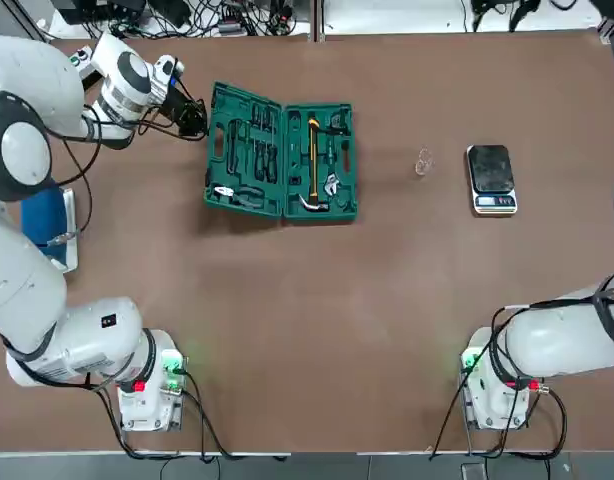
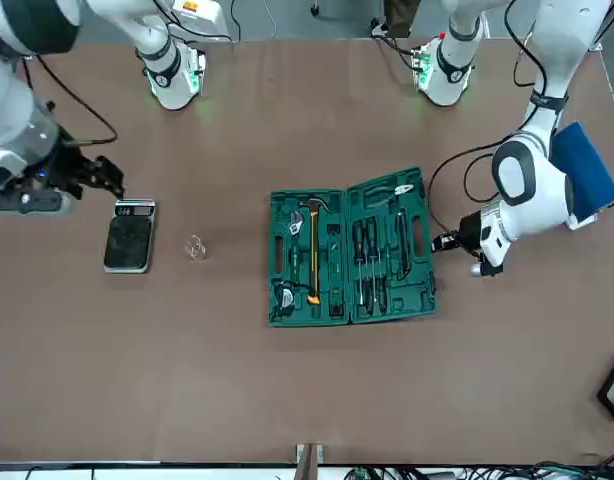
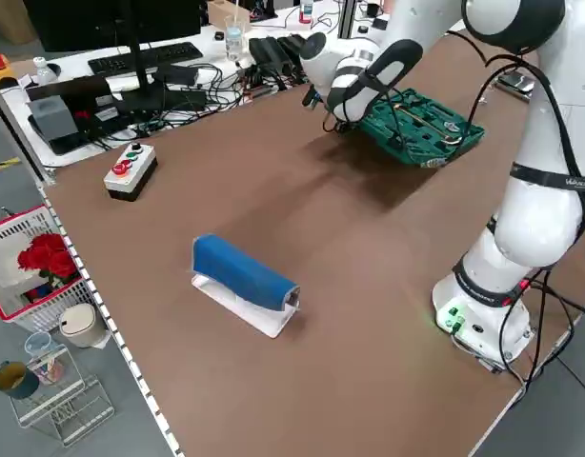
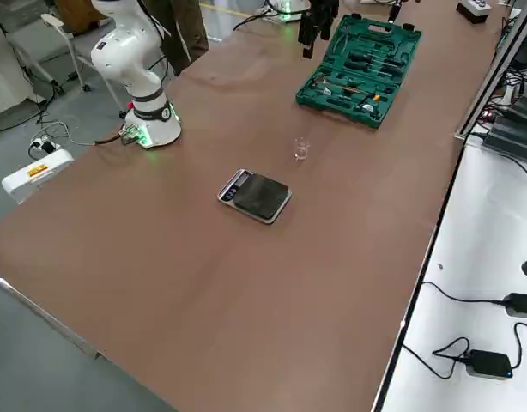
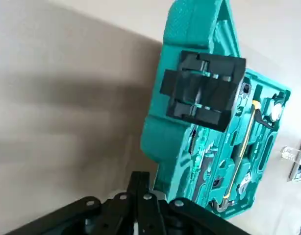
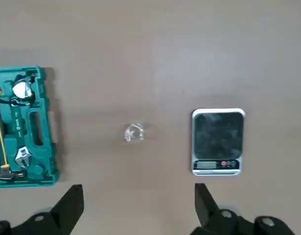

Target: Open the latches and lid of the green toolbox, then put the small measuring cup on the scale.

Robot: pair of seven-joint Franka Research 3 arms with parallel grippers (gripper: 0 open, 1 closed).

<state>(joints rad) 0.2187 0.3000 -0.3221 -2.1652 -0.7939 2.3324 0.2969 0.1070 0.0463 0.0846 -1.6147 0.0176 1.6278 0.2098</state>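
Two halves make up the green toolbox [image 1: 284, 207], spread open on the brown desk [image 1: 317, 330], left of centre in the upper part of the top view. The left half, the lid [image 1: 220, 170], has dark-handled screwdrivers [image 1: 259, 160] set in its moulded slots. The right half carries a yellow-handled hammer [image 1: 313, 160], its head toward the lower edge of the frame, with an adjustable wrench [image 1: 331, 185] beside it.

The small measuring cup [image 1: 424, 162], clear and tiny, is on the desk right of the toolbox, in the upper right part of the top view. Whether it is upright or on its side I cannot tell. The scale [image 1: 492, 180] is farther right, near the cup but apart from it, its black plate above its display strip.

The left pincer [image 5: 138, 177] is just beside the lid's outer side, upper left in the top view, fingers together. A black fitting [image 5: 204, 90] shows on that side in the left wrist view; latch or handle, I cannot tell. The right pincer [image 6: 139, 190] is above the desk, upper left in the front view, fingers wide apart.

At the left edge of the left side view, a white basket [image 3: 54, 307] with a red rim holds red flowers [image 3: 49, 255], and a wire rack [image 3: 66, 409] below carries a dark green mug [image 3: 16, 381]
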